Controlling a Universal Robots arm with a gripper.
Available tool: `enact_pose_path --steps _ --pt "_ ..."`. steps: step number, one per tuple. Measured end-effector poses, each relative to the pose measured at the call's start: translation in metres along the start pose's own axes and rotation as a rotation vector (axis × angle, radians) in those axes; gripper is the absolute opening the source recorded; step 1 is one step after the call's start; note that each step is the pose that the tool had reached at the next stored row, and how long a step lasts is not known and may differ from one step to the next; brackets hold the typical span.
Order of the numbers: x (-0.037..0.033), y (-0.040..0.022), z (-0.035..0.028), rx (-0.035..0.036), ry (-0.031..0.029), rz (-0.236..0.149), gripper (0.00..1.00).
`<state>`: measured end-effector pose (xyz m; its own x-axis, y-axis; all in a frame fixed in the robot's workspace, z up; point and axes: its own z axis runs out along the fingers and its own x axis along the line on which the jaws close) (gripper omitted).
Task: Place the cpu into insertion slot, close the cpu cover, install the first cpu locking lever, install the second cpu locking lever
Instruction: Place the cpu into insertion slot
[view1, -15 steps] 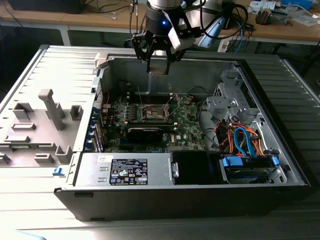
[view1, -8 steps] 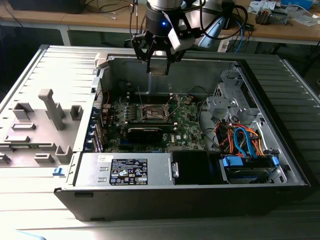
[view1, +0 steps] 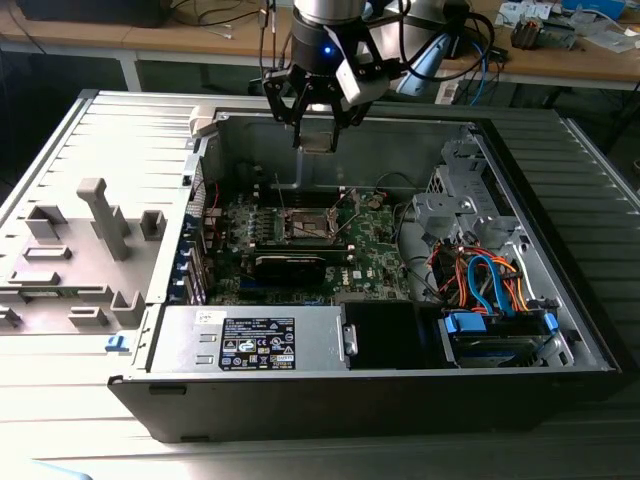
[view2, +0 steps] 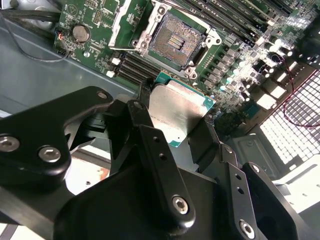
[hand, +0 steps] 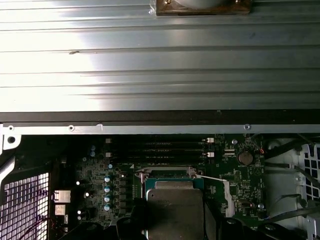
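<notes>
The cpu (view2: 176, 111) is clamped in the hand (view2: 175, 119) above the empty, open insertion slot (view2: 175, 41); no step finished yet.

Silver-grey cpu (view2: 182, 107) with teal edge, black claw (view2: 174, 119), green motherboard (view1: 378, 250), blue and orange cables (view1: 488, 280)

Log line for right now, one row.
stage: cpu placement | gripper: jaws shut on cpu, above motherboard | socket: uncovered, empty | cpu: not seated
</notes>
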<state>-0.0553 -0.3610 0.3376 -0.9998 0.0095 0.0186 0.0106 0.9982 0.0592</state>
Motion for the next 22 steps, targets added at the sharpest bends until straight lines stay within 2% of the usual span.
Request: enact_pose_path --steps 22 --pt "-0.0001 -0.0006 0.0060 0.0015 -0.0001 0.000 0.55"
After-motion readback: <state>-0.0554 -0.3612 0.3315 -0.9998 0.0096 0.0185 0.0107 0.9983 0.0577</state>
